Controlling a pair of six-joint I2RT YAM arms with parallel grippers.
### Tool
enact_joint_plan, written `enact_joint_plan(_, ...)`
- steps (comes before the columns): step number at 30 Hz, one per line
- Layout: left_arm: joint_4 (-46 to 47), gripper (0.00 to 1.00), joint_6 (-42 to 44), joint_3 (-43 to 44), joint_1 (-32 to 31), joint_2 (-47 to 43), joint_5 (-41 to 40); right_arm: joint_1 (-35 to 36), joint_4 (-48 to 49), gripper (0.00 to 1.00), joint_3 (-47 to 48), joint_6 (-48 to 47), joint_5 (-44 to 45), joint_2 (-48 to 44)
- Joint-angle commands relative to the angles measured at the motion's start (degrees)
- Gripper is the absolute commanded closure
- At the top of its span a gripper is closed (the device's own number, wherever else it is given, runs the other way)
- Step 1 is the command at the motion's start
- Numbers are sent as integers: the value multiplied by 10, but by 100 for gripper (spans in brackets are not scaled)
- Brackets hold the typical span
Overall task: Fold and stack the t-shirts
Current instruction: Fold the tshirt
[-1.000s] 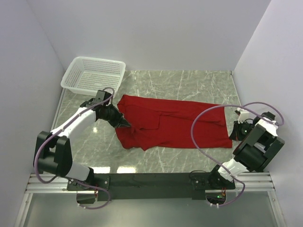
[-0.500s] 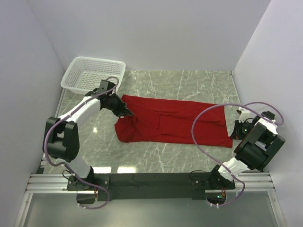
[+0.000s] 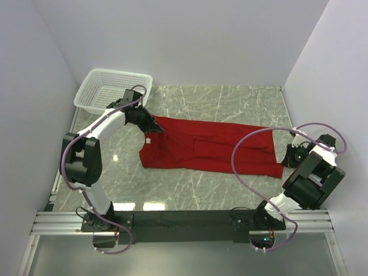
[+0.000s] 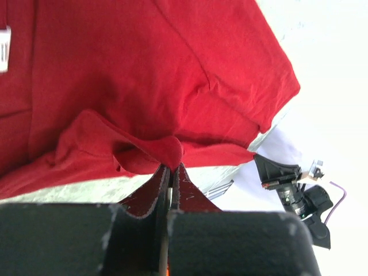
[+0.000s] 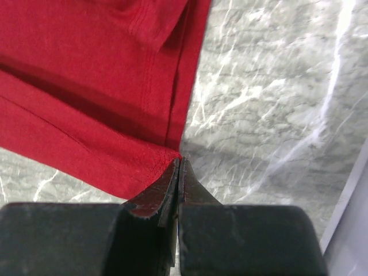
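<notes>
One deep-red t-shirt (image 3: 201, 146) lies stretched out flat across the marble table, its small white neck label (image 3: 148, 140) near the left end. My left gripper (image 3: 156, 129) is shut on a bunched fold of the fabric at the shirt's far left corner. The left wrist view shows that fold pinched between the tips of the left gripper (image 4: 171, 165), with the t-shirt (image 4: 144, 69) spreading away beyond. My right gripper (image 3: 284, 159) sits at the shirt's near right corner. In the right wrist view the right gripper (image 5: 179, 161) is shut on the tip of the t-shirt (image 5: 86, 75) hem corner.
A white mesh basket (image 3: 112, 89) stands at the back left, just behind my left arm. White walls close in the table on three sides. Bare marble (image 3: 230, 100) shows behind and in front of the shirt. A purple cable (image 3: 241, 144) loops over the shirt's right part.
My left gripper has swung straight back, carrying the shirt's left corner with it, so the cloth now lies longer and flatter. The right gripper has barely moved.
</notes>
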Motion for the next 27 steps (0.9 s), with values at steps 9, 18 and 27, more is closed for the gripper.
enact_joint_plan(9, 3, 99, 14, 110, 7, 83, 8, -4, 59, 100, -9, 31, 7, 0)
enact_joint_plan(18, -4, 100, 16, 145, 9, 119, 6, -5, 78, 100, -14, 52, 7, -9)
enact_joint_plan(27, -5, 100, 16, 160, 21, 128, 7, 8, 89, 100, -10, 74, -1, -6)
